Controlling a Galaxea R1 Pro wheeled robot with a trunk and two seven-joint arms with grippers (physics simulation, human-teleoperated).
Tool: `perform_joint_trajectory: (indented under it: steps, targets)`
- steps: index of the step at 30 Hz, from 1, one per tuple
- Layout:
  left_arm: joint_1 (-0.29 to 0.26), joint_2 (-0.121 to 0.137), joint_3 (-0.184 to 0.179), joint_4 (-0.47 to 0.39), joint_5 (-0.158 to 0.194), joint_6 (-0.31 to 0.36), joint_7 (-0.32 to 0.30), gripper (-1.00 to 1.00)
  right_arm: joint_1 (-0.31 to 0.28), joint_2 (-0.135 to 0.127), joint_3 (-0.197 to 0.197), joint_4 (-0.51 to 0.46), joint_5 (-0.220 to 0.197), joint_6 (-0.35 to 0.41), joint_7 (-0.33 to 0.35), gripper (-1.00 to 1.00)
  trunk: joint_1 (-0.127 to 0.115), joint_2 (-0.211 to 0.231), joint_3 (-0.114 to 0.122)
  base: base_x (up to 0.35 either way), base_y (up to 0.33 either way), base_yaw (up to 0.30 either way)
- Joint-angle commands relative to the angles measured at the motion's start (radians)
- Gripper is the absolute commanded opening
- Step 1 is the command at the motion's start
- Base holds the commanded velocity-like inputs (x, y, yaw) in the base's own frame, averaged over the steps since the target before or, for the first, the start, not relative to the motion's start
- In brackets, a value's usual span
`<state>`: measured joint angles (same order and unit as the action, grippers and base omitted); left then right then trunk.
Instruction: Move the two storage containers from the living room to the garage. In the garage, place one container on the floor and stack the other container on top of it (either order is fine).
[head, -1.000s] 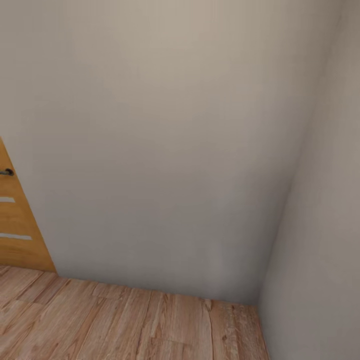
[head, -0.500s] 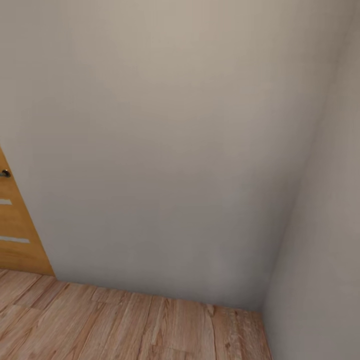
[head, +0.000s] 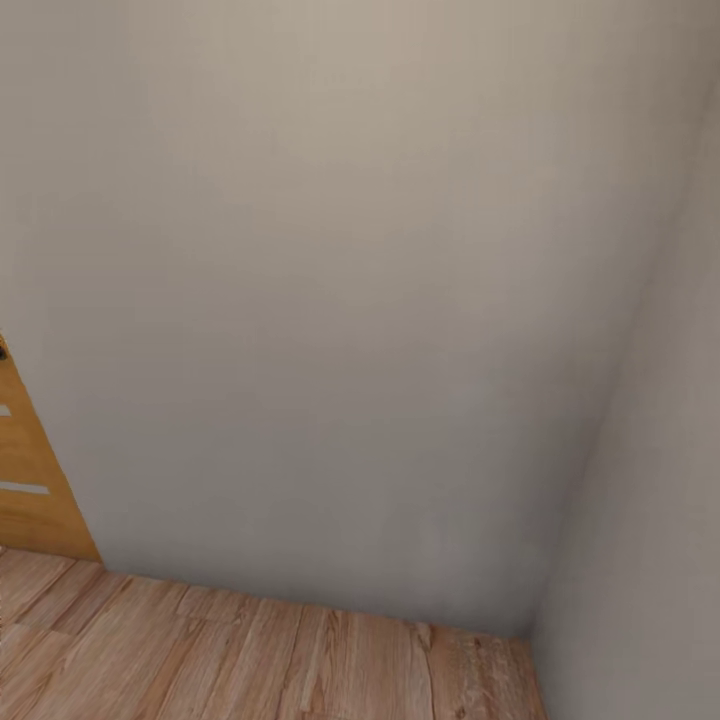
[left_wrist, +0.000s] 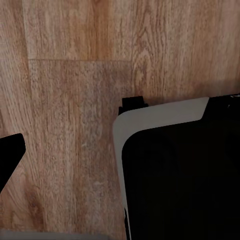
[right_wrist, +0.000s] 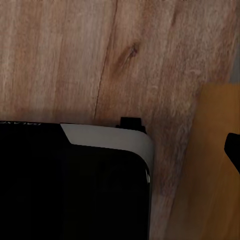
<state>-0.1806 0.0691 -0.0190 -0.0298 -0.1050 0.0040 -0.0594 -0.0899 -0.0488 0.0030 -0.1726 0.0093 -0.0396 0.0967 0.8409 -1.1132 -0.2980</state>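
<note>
The robot is facing a corner of a room. In the head view, two plain pale walls (head: 330, 300) are meeting, and a strip of light wood-plank floor (head: 250, 655) is showing below them. At the far left edge, a slice of a honey-colored wooden door (head: 30, 480) with pale stripes is peeking in. The walls look smooth and flat. The floor looks grainy, with long boards and dark knots.

The two orange tubs are nowhere in these pictures, so their place cannot be told. The robot seems to be on its way, turning or driving to find them or the next room.

Both wrist cameras are looking straight down at the wood floor. That is likely because the arms are hanging low at the robot's sides while it travels. In each one, a big black block with a rounded pale-grey rim (left_wrist: 165, 112) is showing; it looks like part of the robot's own base (right_wrist: 70, 185). In the right wrist view, a flat yellow-brown board (right_wrist: 210, 165) is standing close by, maybe the door.

Small dark bits sit at the picture edges, maybe fingertips, but nobody can tell if the fingers are spread or pressed together.
</note>
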Motion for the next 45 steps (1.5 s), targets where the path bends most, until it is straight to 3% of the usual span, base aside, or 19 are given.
perform_joint_trajectory:
  steps: [1,22,35,45]
  targets:
    - [0.0,0.0,-0.001,-0.001,-0.01,0.001,-0.002,1.0,0.0,0.0,0.0,0.001,0.001,-0.003,0.003,1.0,0.0,-0.001,-0.001,0.011,0.0,0.172]
    - [0.0,0.0,-0.001,-0.001,-0.01,0.0,-0.002,1.0,-0.001,0.0,0.0,0.001,0.001,-0.003,0.003,1.0,0.0,-0.001,-0.001,0.001,0.0,0.276]
    - [0.0,0.0,-0.001,-0.001,-0.01,0.001,-0.002,1.0,-0.001,0.0,0.0,0.001,0.001,-0.003,0.003,1.0,0.0,-0.001,-0.001,0.203,0.107,0.033]
    - [0.0,0.0,-0.001,-0.001,-0.01,0.0,-0.002,1.0,-0.001,0.0,0.0,0.001,0.001,-0.003,0.003,1.0,0.0,-0.001,-0.001,0.037,0.018,0.238]
